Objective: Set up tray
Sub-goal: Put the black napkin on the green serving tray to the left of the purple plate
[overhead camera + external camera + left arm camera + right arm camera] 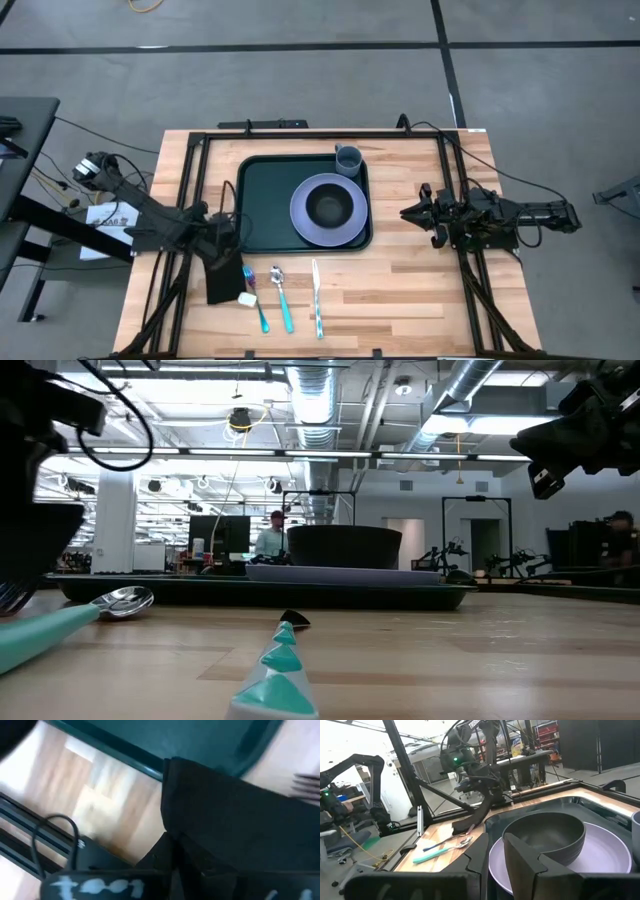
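The dark green tray [262,205] lies mid-table and carries a lavender plate [345,232] with a dark bowl [327,206] on it and a blue-grey cup [348,158] at its far right corner. My left gripper [228,238] is off the tray's near left corner, shut on a black napkin [222,278]. My right gripper [408,212] hovers right of the tray, nearly shut and holding nothing; its fingers [520,862] point at the bowl [545,837]. Fork [260,312], spoon [283,297] and knife [316,297] lie near the table's near edge. My left gripper holds the black napkin by its far end [489,796], coming from the table's left and above. The cloth hangs down slanting from the fingers, and its near end [459,826] rests on the table beside the fork. The gripper's fingers show at the bottom middle of its wrist view [225,810].
Black frame rails [195,190] run along the table's left, right and far sides. Teal-handled cutlery [280,670] lies close to the near edge. Bare wood [400,290] lies right of the knife and near the tray. People [272,535] stand in the room behind.
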`<state>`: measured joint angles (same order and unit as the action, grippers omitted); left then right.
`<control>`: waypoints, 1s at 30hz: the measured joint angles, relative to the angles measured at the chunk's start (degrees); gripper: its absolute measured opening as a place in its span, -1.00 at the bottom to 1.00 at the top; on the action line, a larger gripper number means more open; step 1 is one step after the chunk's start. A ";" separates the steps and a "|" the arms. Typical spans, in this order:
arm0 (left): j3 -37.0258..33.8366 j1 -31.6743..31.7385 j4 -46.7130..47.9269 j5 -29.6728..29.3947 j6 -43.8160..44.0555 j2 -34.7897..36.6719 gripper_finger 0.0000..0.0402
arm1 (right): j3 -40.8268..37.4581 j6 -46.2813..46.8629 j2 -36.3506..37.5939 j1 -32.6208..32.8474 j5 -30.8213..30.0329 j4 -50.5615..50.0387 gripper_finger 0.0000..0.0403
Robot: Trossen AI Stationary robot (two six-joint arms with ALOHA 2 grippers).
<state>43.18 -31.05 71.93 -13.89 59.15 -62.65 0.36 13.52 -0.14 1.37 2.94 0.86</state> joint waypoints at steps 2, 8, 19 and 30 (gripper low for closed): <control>0.00 2.37 -0.27 -1.72 -2.37 0.00 -1.00 | 0.01 0.01 0.00 0.00 0.00 0.00 -0.73; 0.00 10.66 -3.30 -5.67 -12.84 0.00 -1.00 | 0.02 0.00 0.00 0.00 0.00 0.00 -0.73; 0.00 26.95 -16.82 -5.72 -32.91 0.00 -1.00 | 0.02 0.02 0.00 0.00 0.00 0.00 -0.73; 0.02 38.51 -28.60 -0.08 -46.87 -8.55 -1.00 | 0.02 0.02 0.00 0.00 0.00 0.00 -0.73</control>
<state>43.20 7.46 43.33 -13.97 12.28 -71.20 0.38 13.54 -0.14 1.37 2.94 0.86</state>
